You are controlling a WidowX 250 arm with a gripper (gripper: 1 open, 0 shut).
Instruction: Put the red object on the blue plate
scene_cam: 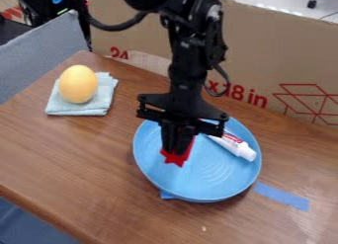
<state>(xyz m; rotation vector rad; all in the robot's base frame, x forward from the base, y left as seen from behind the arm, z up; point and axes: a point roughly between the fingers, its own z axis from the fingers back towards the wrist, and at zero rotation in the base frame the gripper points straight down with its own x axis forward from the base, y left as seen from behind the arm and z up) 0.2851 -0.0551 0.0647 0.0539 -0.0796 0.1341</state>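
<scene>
The red object (pixel 175 154), a narrow bright red block, hangs upright between the fingers of my gripper (pixel 177 141), which is shut on its upper part. Its lower end is at or just above the surface of the blue plate (pixel 218 181); I cannot tell if it touches. The gripper points straight down over the plate's left-centre. The large round light-blue plate sits near the cardboard box.
A small white tube (pixel 228 142) with red-blue print lies on the plate's right side, close to the gripper. A yellow egg-shaped object (pixel 78 84) rests on a pale folded cloth (pixel 63 107) at left. A cardboard box (pixel 284 60) stands behind. Blue tape (pixel 280 197) marks the table.
</scene>
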